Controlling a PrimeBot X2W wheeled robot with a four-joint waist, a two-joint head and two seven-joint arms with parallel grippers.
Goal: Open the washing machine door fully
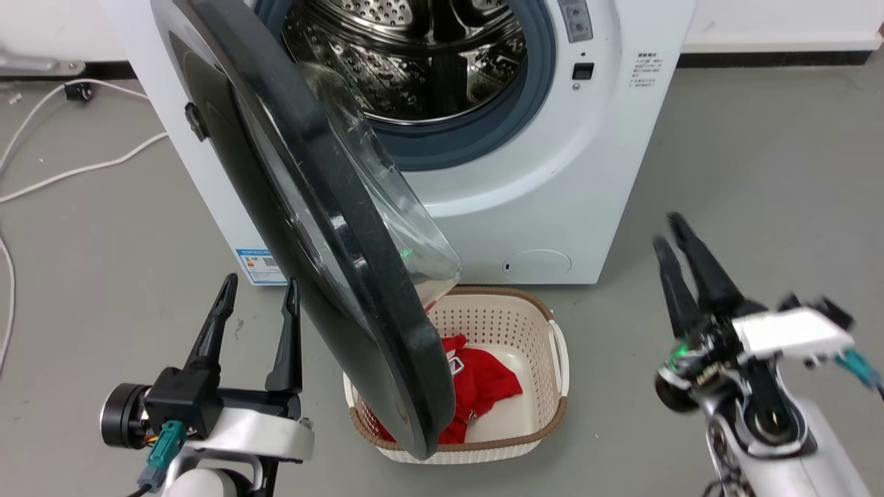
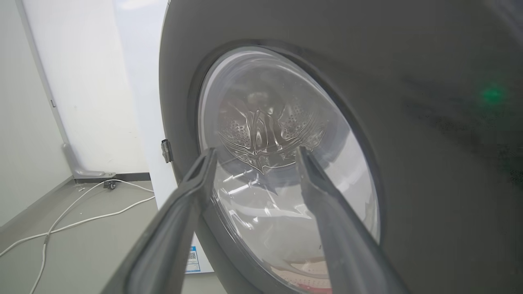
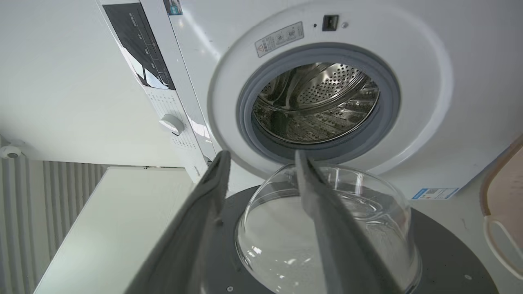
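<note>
The white washing machine [image 1: 552,172] stands at the top centre, its steel drum [image 1: 414,62] exposed. The washing machine door [image 1: 345,228] is swung out on its left hinge, edge-on to the head camera, its glass bowl [image 1: 394,207] facing right. My left gripper [image 1: 260,283] is open and empty just left of the door's outer face; in the left wrist view the left gripper [image 2: 256,150] points at the door [image 2: 408,163]. My right gripper [image 1: 666,231] is open over the floor, well right of the door. The right gripper [image 3: 261,154] faces the glass bowl [image 3: 367,212] and drum [image 3: 314,102].
A cream perforated basket [image 1: 559,359] holding a red cloth [image 1: 483,379] sits on the floor under the door's lower edge. White cables [image 1: 69,172] trail across the grey floor at the left. A blue label sticker [image 1: 259,266] marks the machine's lower left corner.
</note>
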